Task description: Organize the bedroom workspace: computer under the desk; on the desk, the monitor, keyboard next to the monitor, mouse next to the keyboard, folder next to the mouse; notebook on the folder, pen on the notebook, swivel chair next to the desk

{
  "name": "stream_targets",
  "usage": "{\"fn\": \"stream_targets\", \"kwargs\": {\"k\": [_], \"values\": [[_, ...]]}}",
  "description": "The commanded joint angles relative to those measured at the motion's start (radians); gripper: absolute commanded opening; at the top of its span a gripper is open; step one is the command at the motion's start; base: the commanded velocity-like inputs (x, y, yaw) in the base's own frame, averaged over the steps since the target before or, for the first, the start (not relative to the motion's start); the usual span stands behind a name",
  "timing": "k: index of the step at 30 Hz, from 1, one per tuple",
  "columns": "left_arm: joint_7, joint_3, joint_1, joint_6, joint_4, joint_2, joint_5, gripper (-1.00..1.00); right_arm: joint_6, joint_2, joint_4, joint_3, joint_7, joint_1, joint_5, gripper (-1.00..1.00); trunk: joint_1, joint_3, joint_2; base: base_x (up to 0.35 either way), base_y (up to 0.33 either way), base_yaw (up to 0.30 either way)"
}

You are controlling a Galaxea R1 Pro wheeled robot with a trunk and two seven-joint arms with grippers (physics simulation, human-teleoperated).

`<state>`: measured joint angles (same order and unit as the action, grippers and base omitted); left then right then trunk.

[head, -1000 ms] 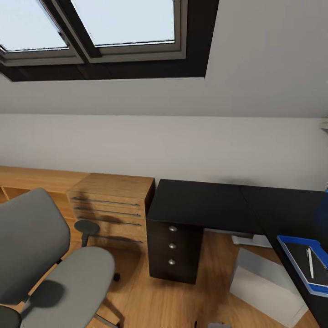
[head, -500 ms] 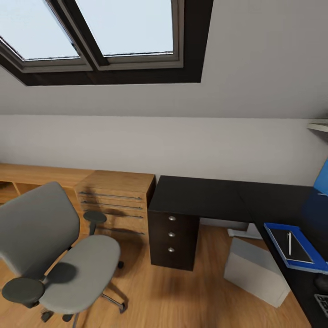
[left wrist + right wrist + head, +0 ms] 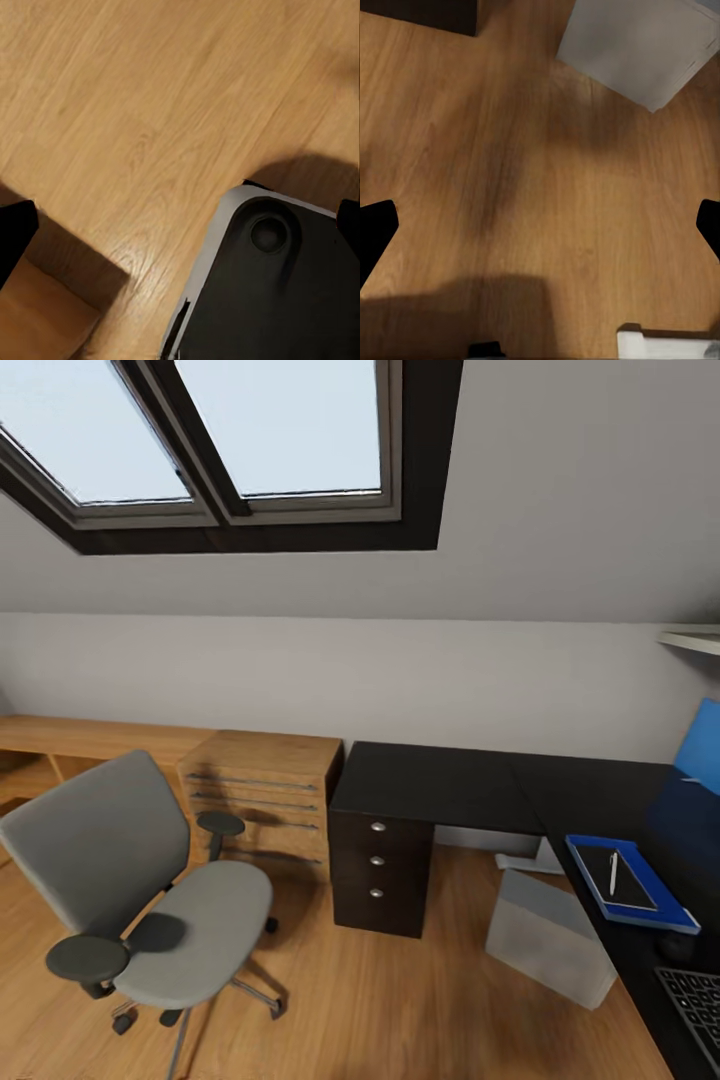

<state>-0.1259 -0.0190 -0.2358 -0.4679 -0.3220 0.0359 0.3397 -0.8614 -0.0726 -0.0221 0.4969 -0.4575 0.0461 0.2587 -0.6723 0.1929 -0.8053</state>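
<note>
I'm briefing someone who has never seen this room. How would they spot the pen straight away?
Find the black L-shaped desk against the wall, then follow its right-hand wing toward the camera to the bright blue folder lying flat on it. The pen is the slim white stick resting on the notebook's dark cover, the only pale, thin item there; the black keyboard lies nearer the camera.

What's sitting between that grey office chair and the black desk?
In the head view, a light wooden dresser stands against the wall between the swivel chair and the desk; nearer, just bare floor.
</note>
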Motion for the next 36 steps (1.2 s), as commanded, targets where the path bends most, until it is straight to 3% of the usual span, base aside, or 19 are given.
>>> {"fn": "stream_targets", "kwargs": {"k": [1, 11, 36], "values": [[0.01, -0.001, 0.0, -0.012, 0.027, 0.001, -0.001, 1.0, -0.018, 0.0, -0.002, 0.01, 0.005, -0.009, 0.005, 1.0, 0.004, -0.002, 0.006, -0.021, 0.0, 0.156], [0.049, -0.005, 0.0, -0.046, 0.081, 0.007, 0.005, 1.0, -0.05, -0.001, -0.003, 0.011, 0.032, -0.033, 0.006, 1.0, 0.042, -0.033, 0.076, -0.006, 0.0, 0.244], [0.051, -0.004, 0.0, -0.038, 0.097, 0.003, 0.004, 1.0, -0.047, -0.001, -0.002, 0.009, 0.039, -0.034, 0.007, 1.0, 0.138, -0.109, 0.251, 0.0, 0.0, 0.268]]}}
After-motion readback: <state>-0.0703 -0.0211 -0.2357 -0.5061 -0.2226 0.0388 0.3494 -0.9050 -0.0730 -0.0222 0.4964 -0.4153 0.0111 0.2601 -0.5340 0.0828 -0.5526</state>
